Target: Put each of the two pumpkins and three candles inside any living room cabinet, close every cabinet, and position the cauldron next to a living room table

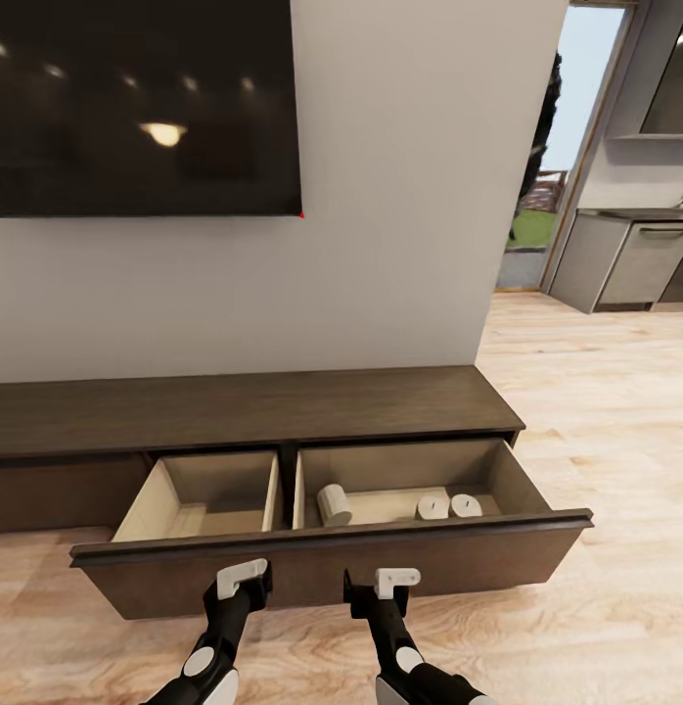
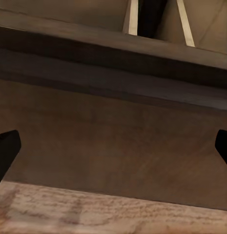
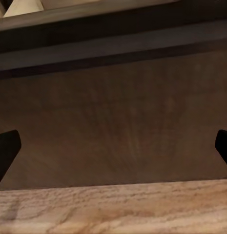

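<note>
I face the cabinet (image 1: 283,406) under a wall TV (image 1: 136,103); plank floor (image 1: 596,411) lies open to my right. Its drawer (image 1: 332,573) stands out, three candles (image 1: 334,504) in the right bay. Left hand (image 1: 242,580) and right hand (image 1: 381,586), both spread, meet its front; fingertips cut off.

Cabinet (image 1: 253,406) left end cut off; claw fingertips (image 2: 6,151) clipped at wrist-view edges.
</note>
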Controlling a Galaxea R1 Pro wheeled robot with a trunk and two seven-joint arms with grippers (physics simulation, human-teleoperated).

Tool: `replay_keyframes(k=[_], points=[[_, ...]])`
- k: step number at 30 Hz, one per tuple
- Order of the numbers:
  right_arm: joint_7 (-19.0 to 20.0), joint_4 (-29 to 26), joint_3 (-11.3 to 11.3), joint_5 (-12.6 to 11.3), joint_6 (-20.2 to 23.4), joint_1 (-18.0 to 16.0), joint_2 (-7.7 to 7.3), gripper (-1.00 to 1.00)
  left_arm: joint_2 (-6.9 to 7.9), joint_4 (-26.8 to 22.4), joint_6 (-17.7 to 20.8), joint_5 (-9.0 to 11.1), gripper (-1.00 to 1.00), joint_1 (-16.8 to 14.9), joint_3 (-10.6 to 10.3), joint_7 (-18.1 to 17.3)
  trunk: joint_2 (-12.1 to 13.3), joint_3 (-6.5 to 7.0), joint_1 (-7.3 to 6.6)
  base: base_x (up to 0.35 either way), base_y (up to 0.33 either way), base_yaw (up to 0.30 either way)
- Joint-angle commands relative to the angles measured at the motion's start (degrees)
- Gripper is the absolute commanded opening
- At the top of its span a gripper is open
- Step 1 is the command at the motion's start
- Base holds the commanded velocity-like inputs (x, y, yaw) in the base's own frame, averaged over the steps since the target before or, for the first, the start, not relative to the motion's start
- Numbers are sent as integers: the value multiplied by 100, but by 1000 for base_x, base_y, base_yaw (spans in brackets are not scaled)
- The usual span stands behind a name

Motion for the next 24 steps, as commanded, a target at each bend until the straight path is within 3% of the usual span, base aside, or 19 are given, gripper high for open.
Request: replay_keyframes(k=[1,16,24], points=[[-38,1,49,-32,-21,-7,-1,100,9,-2,-39,56,100,-8,-47,44,-2,-5,-1,4,0,0],[-38,4,49,-32,-17,-7,0,100,2,22,-32,72,100,-8,-46,49,-2,-5,-1,0,0,0],[-38,13,49,-32,-14,-7,5,100,-73,351,-22,86,100,-16,-37,42,-2,-5,-1,0,0,0]])
